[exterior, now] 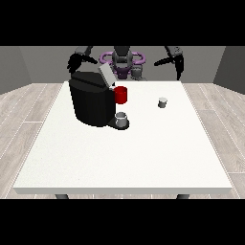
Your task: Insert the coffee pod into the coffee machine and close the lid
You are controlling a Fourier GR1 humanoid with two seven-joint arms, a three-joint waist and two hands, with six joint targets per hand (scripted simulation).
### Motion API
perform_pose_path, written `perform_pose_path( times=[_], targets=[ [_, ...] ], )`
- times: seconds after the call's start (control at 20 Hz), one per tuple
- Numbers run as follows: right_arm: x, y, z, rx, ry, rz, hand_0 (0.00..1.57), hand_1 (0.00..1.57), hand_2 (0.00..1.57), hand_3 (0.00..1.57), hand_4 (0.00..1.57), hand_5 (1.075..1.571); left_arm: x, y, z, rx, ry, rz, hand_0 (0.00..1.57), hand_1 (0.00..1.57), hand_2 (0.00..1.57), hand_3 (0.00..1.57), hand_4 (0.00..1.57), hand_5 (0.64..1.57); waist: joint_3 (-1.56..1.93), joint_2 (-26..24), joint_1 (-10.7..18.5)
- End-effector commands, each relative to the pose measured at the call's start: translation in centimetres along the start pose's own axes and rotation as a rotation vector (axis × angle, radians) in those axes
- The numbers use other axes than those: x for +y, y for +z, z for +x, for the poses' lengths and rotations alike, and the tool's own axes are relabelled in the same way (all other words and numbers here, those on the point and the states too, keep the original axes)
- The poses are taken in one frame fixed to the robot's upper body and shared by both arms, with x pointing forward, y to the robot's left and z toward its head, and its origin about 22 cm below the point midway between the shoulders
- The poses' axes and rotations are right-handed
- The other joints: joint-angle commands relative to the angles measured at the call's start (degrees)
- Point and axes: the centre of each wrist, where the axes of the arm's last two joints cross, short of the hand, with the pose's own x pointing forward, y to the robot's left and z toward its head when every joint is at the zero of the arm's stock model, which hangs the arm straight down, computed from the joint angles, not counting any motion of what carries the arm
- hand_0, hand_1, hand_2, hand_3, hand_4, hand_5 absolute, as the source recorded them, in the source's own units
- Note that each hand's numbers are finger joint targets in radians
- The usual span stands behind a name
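A black coffee machine [90,102] stands on the left half of the white table [143,153]. Its grey lid [106,74] is tilted up, open. A red part [121,94] shows at its front, and a grey cup [122,119] sits on its base below. A small grey coffee pod [163,102] rests upright on the table, right of the machine. The hand at the view's left [74,62] hovers behind the machine's top, holding nothing. The hand at the view's right [179,64] hangs at the far edge, well behind the pod, also holding nothing.
The robot's torso [123,60] is behind the far table edge. Wooden floor surrounds the table. White tabletop stretches from the machine and pod to the near edge.
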Motion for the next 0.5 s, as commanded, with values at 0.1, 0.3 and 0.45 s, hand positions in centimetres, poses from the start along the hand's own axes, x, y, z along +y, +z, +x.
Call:
perform_pose_path(
  times=[0.1,0.3,0.45],
  targets=[
    [0.0,-2.0,1.4,-0.092,-0.008,0.055,0.0,0.0,0.0,0.0,0.28,1.571,3.1,-2.8,0.5,0.027,-0.054,0.016,0.0,0.0,0.0,0.0,0.0,1.571,-0.01,6.2,-2.39],
    [2.7,-1.7,1.4,-0.051,-0.004,0.083,0.0,0.0,0.0,0.0,0.34,1.571,4.1,-4.5,0.4,0.095,-0.066,0.03,0.0,0.0,0.0,0.0,0.0,1.571,-0.01,7.03,-3.58],
    [3.0,-1.3,3.3,-0.061,-0.007,0.093,0.0,0.0,0.0,0.0,0.35,1.571,4.0,-3.4,-3.1,0.157,-0.101,0.053,0.0,0.0,0.0,0.0,0.0,1.571,-0.04,6.96,-5.67]
  ],
)
